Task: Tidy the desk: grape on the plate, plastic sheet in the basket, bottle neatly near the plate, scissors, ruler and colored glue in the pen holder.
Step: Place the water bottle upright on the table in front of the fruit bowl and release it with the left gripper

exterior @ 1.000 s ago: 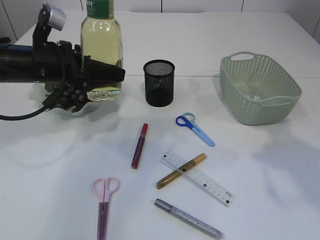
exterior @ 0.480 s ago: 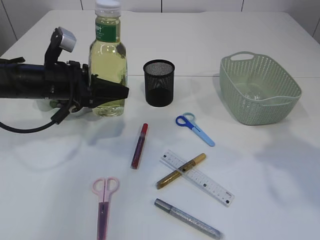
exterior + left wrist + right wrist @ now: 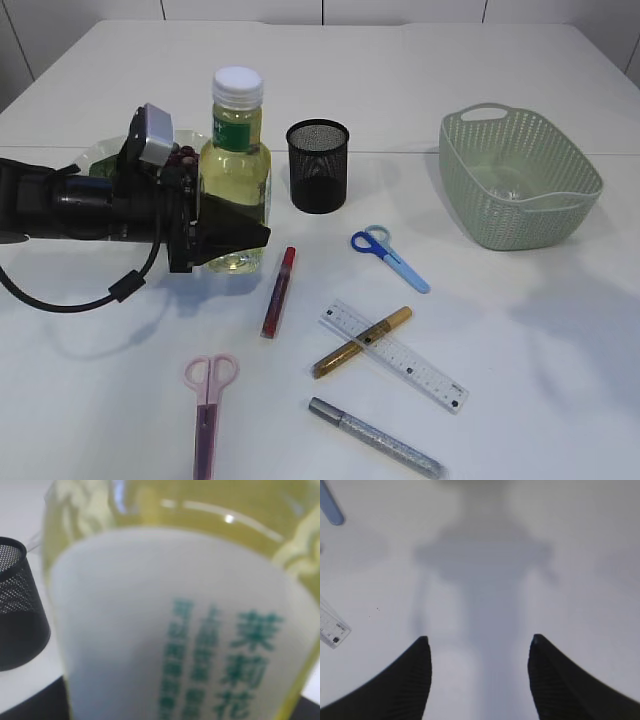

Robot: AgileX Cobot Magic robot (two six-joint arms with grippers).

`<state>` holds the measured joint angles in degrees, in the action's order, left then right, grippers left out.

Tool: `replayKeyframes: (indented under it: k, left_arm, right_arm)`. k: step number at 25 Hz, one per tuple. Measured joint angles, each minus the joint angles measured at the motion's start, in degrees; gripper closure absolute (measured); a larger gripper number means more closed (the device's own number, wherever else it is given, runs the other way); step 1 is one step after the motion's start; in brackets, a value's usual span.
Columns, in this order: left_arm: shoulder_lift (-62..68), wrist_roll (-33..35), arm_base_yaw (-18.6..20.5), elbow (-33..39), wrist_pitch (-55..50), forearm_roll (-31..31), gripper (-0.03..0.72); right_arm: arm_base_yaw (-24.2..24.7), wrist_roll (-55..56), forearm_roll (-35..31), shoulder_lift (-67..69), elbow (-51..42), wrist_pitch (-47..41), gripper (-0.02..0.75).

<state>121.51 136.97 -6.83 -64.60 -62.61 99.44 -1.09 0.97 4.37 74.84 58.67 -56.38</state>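
Left gripper clamps tea bottle upright at left of frame

Held low around its body so it stays vertical, the bottle is still being lowered toward the white tabletop, just in front of the plate and left of the black mesh pen holder, as the tidying task asks. The right gripper hangs with jaws apart, holding nothing, over bare tabletop. 2 scissors, the ruler and 3 glue pens lie loose at centre; the green basket waits upper right.
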Motion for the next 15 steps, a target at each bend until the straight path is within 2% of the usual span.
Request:
replayKeyframes:
  k: [4,15]
  left_arm:
    - [2.32,2.94,0.96,0.0,0.0,0.11,0.25]
    - [7.48,4.38,3.51,-0.22,0.41,0.91,0.25]
  right_arm:
    - [0.0,0.0,0.0,0.0,0.0,0.0,0.26]
    - [0.0,0.0,0.09,0.0,0.0,0.1,0.26]
